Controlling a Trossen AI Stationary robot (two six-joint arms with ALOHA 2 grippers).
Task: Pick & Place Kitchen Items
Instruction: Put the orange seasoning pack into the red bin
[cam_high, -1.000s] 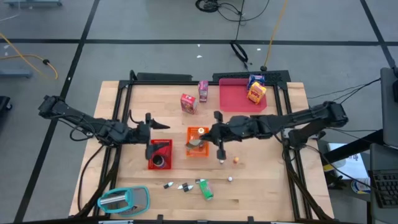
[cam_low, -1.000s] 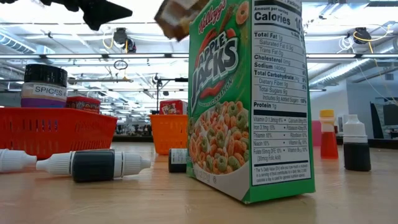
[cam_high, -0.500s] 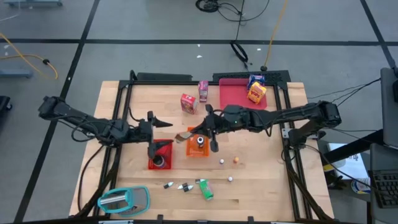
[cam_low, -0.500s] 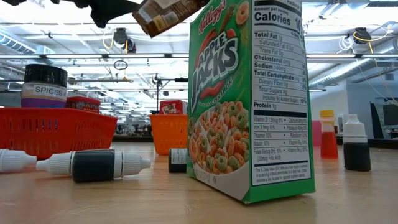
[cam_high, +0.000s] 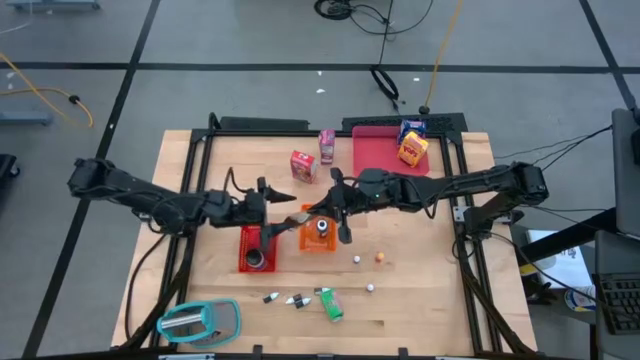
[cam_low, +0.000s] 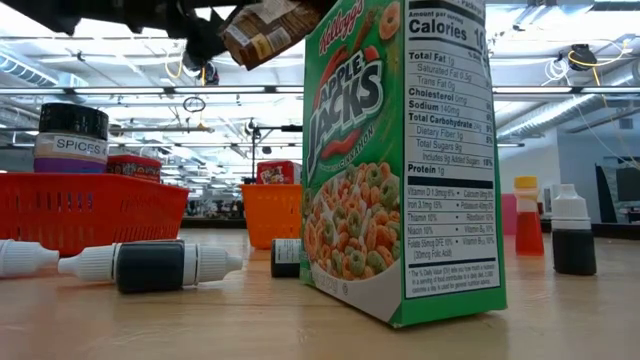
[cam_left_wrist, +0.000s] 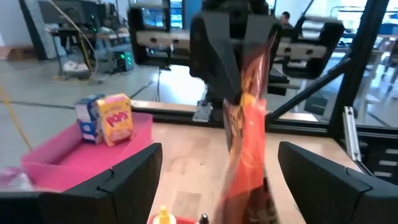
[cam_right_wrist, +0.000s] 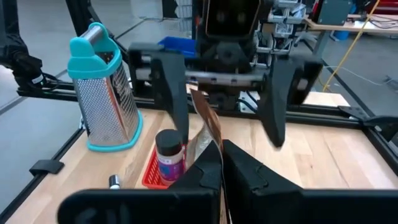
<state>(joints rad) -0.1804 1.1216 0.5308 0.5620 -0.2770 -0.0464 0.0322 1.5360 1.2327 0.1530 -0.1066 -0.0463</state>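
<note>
Table: wooden top (cam_high: 420, 270), cereal box (cam_low: 400, 160) blocking the low view.
Right gripper (cam_high: 303, 216): pinching brown packet (cam_high: 296, 218) above orange bin (cam_high: 318, 232).
Left gripper (cam_high: 272, 205): spread, facing it.

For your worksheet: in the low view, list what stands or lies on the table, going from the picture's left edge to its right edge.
Red bin holding the spice jar → dropper bottle lying down → orange bin → Apple Jacks box → orange bottle → dark bottle.

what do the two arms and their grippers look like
Both arms are dark, slim and jointed, with black cables looped along them. The left gripper ends in two flat, tapered black fingers. The right gripper has matching black fingers on a boxy black wrist.
</note>
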